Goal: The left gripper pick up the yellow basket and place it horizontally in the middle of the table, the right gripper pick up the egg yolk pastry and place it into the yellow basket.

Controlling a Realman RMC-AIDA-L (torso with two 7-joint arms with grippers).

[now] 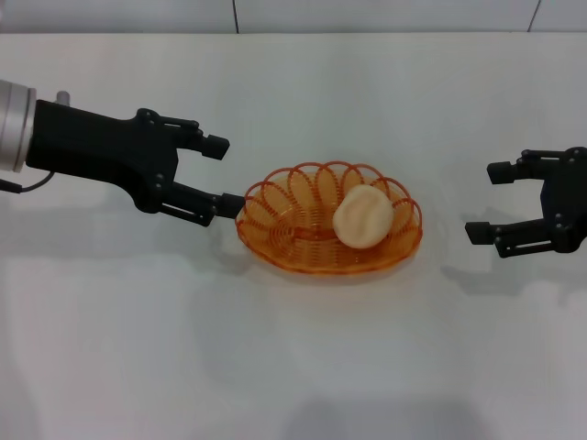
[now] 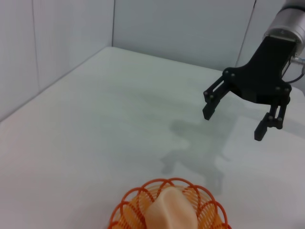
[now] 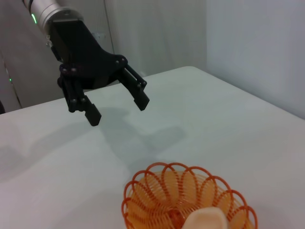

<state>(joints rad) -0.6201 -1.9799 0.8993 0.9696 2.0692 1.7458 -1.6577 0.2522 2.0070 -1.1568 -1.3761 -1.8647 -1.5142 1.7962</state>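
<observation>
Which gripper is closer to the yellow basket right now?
Left. The left gripper sits open at the yellow basket's rim; the right gripper is open, well off its other side.

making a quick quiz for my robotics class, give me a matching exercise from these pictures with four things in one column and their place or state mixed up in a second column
Things:
1. egg yolk pastry
2. yellow basket
3. left claw
4. right claw

Places or states:
A. open, off to the basket's right, well apart from it
B. lying inside the basket, toward its right side
C. open, with its lower fingertip right at the basket's left rim
D. resting on the white table, near the middle

Pairs: 1-B, 2-D, 3-C, 4-A
</observation>
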